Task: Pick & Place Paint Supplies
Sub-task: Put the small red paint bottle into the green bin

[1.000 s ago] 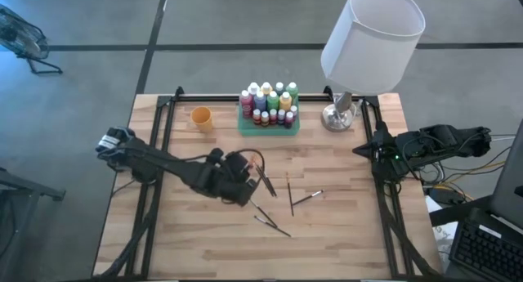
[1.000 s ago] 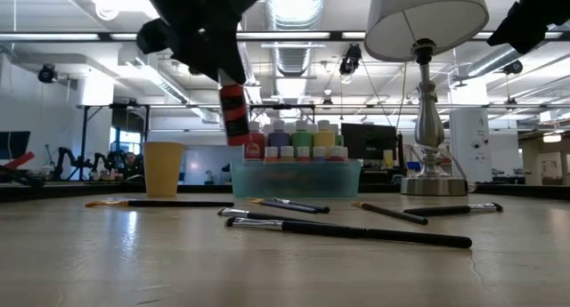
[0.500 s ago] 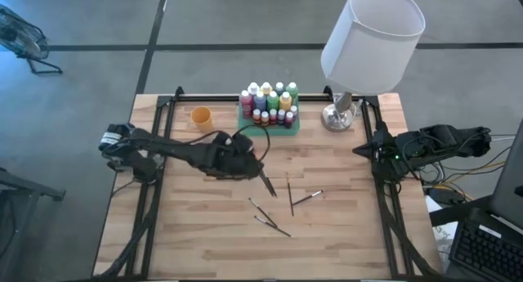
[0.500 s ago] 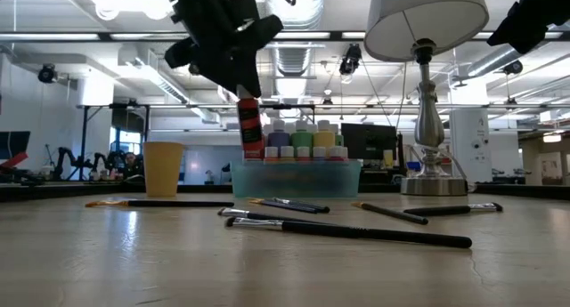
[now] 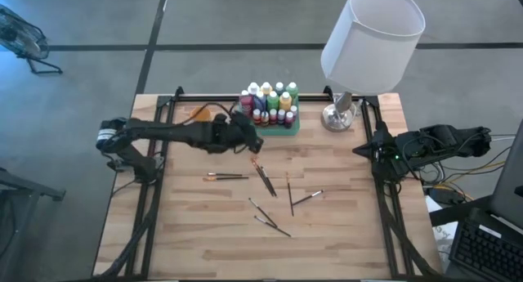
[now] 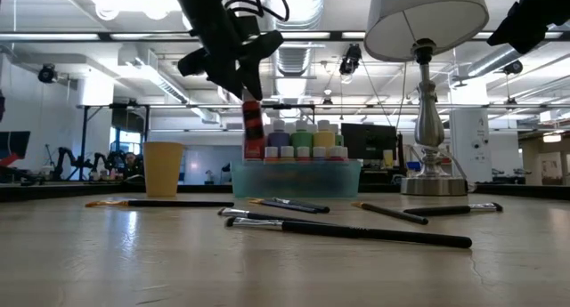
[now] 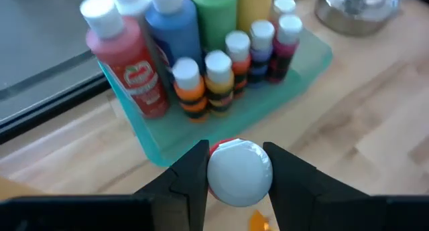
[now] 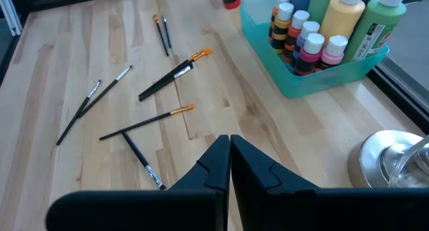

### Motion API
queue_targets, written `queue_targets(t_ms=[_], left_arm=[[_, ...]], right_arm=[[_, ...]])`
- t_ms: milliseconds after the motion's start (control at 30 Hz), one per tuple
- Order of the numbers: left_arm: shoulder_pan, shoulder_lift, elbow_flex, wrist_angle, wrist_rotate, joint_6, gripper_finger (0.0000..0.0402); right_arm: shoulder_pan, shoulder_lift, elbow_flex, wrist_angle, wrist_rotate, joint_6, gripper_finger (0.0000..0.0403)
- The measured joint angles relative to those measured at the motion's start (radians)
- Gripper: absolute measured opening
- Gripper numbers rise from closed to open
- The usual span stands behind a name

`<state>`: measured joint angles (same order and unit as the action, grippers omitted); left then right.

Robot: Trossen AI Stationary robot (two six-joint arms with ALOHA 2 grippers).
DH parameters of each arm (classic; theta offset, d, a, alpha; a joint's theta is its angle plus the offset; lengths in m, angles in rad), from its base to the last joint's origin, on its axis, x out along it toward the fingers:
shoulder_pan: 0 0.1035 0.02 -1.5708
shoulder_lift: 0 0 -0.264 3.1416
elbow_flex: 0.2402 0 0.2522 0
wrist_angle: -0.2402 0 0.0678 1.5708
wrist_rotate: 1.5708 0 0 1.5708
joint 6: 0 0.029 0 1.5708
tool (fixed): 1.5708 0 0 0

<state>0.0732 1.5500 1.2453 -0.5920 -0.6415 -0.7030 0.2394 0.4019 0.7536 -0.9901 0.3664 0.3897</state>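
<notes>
Now the left end effector [image 7: 238, 174] grips a white-capped red paint bottle [image 6: 253, 129] above the bench, just beside the green tray's [image 5: 269, 128] front-left corner; right end effector [image 8: 230, 157] closed at the bench's right edge.

A tray [image 5: 290, 127] packed with upright paint bottles [image 5: 272, 100] sits at the table's far centre, a cup [image 6: 163, 168] to its left and a lamp [image 5: 341, 113] to its right. The left gripper [image 7: 236, 165], just left of and nearer than the tray, holds one bottle [image 6: 253, 129] above the table [image 5: 343, 233]. Paintbrushes [image 5: 291, 194] lie scattered across mid-table, nearer than the tray. The right gripper [image 8: 230, 154] waits at the table's right edge.
</notes>
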Motion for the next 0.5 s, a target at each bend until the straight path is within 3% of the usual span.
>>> queue_targets(t_ms=[500], left_arm=[[0.202,0.001,0.000,0.050,0.114,0.063,0.0129]], right_arm=[[0.000,0.000,0.000,0.000,0.000,0.000,0.0008]])
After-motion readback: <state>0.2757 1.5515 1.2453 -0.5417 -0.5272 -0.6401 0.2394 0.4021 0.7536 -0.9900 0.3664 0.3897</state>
